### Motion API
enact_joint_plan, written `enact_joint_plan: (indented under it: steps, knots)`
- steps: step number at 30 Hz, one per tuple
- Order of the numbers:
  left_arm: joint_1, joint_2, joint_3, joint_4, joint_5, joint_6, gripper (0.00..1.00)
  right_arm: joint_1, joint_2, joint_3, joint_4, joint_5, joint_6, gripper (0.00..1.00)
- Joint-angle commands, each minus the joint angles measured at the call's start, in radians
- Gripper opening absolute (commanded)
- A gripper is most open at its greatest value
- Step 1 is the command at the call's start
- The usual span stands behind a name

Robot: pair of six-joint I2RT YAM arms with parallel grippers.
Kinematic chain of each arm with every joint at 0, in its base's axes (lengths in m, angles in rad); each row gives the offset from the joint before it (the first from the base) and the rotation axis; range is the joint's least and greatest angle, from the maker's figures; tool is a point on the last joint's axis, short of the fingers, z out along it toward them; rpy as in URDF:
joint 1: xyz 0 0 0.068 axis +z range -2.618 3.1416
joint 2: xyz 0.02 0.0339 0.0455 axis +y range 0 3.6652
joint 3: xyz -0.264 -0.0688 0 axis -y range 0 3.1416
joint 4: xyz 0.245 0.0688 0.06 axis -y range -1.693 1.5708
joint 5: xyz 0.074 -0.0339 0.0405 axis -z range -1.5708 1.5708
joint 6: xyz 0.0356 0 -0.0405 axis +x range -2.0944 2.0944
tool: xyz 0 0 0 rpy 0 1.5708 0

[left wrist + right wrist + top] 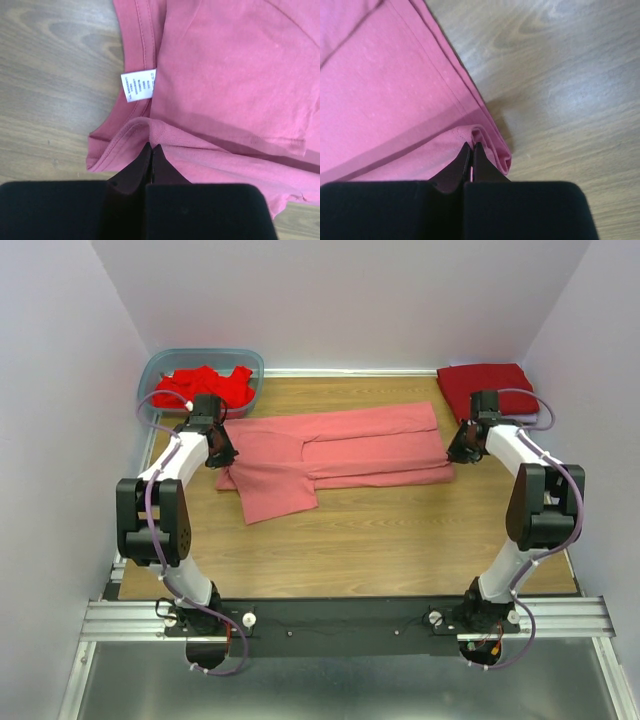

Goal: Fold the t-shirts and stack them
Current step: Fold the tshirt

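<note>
The left gripper [151, 147] clamps the neckline end and the right gripper [471, 146] the hem corner of the salmon-pink t-shirt [350, 440] spread on the table [400, 540]; lift both together, cloth taut, as each pinch seems shallow

Shirt [340, 445] centre; tub [152, 375] behind-left; folded stack [485, 385] behind-right
</note>
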Motion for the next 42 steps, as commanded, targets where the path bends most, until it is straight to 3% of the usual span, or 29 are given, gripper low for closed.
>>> enact_joint_plan:
  steps: [1,30,33,34,42]
  knots:
    - [0.008,0.032,0.046,0.021,-0.059,0.013,0.00,-0.005,0.035,0.047,0.038,0.054,-0.010,0.00]
    - [0.008,0.101,-0.024,0.107,-0.152,-0.031,0.00,-0.005,0.146,0.054,0.168,0.007,0.003,0.01]
    - [0.008,0.107,-0.032,0.109,-0.156,-0.037,0.09,-0.005,0.150,0.047,0.188,-0.007,-0.005,0.02]
    - [0.008,0.104,-0.033,0.109,-0.158,-0.039,0.16,-0.005,0.153,0.048,0.191,-0.011,-0.007,0.03]
    - [0.008,0.046,-0.066,0.119,-0.153,-0.053,0.38,0.006,0.126,0.047,0.210,-0.079,-0.054,0.26]
